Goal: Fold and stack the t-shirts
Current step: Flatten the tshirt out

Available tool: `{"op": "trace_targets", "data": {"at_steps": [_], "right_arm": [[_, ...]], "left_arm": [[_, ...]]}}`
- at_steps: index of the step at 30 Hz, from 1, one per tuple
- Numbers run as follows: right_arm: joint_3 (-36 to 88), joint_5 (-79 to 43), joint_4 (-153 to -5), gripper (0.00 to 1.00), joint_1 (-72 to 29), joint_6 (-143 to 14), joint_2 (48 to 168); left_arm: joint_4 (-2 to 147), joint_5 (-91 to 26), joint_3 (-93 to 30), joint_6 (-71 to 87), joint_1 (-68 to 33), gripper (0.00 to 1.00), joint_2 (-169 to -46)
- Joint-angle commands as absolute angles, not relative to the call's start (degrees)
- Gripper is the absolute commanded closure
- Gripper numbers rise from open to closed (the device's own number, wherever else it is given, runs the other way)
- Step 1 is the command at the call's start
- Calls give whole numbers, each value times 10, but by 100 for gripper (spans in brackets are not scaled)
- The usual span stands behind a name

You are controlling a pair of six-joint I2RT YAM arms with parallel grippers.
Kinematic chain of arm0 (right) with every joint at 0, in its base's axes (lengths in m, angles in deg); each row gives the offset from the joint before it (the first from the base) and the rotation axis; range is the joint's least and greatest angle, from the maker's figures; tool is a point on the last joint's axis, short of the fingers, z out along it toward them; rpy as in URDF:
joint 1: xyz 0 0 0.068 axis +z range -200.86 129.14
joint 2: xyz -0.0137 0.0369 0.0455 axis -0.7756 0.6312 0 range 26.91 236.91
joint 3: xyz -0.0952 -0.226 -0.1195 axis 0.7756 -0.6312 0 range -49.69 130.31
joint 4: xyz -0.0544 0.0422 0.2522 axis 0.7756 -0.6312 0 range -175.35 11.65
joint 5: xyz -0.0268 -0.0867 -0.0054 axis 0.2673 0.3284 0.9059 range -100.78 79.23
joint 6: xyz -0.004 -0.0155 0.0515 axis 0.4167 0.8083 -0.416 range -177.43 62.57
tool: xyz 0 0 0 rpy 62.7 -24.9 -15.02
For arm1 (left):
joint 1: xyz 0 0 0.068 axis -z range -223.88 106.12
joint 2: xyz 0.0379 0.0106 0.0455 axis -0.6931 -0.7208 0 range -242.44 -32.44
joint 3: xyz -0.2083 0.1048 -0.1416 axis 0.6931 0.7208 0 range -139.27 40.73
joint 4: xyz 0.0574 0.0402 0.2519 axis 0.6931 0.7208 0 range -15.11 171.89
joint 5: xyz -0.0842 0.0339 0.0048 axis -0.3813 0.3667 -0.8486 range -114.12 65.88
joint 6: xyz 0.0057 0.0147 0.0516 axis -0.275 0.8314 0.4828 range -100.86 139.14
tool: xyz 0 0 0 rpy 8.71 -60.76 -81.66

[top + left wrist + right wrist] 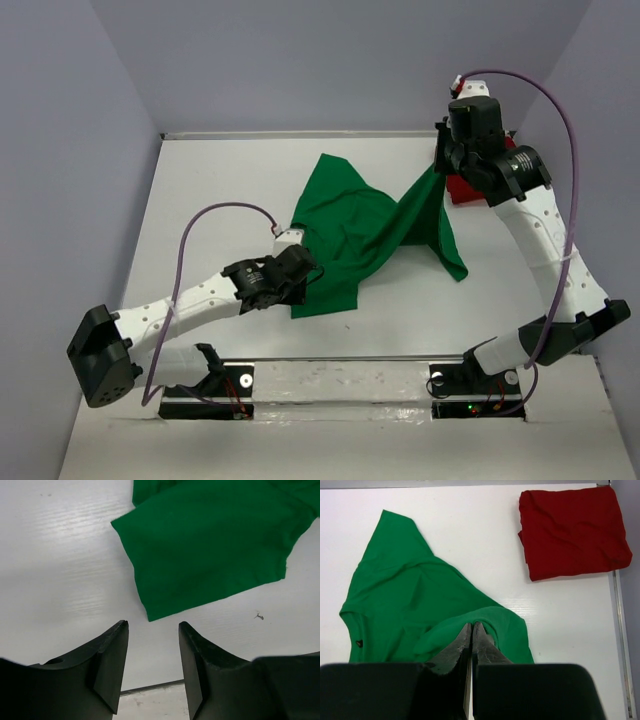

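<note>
Our right hand [471, 625] is pinching the green t-shirt [350, 235], fingers pressed together with cloth bunching around the tips. It is holding that edge up off the bench [200, 200] at about 2 o'clock of the garment in the top view. From the raised corner the shirt is hanging in a twisted band and spreading out rumpled across the middle of the bench, its lower hem reaching toward 7 o'clock. Our left hand [152, 625] is hovering just off that hem corner at about 8 o'clock, fingers spread and gripping nothing. Further out, at 2 o'clock of the bench beside the right hand, the dark red t-shirt [572, 530] is lying as a compact folded square. We are judging the task roughly half done: red is looking folded, while green is needing all its folds and then stacking with red.
</note>
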State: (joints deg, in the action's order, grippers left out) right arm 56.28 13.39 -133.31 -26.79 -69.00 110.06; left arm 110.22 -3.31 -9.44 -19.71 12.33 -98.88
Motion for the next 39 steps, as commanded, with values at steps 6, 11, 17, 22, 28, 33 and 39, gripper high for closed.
{"op": "trace_targets", "data": {"at_steps": [6,11,17,22,28,33,39], "right_arm": [[545,120,-1296,100,-263,-687,1093],[538,116,-1287,100,-263,-689,1089],[545,125,-1287,100,-263,-678,1091],[547,120,-1287,100,-263,-677,1095],[545,109,-1283,100,-263,-679,1096],[537,103,-1278,100,-263,-681,1091],[533,100,-1277,100,-263,-682,1084]], "left_arm": [[965,-145,-16,-191,47,48,-988],[904,-207,32,-185,18,49,-1001],[879,-260,65,-224,13,50,-1021],[897,-270,92,-264,13,50,-995],[915,-271,114,-295,13,49,-974],[886,-281,145,-302,13,49,-988],[842,-297,135,-293,13,50,-1048]]}}
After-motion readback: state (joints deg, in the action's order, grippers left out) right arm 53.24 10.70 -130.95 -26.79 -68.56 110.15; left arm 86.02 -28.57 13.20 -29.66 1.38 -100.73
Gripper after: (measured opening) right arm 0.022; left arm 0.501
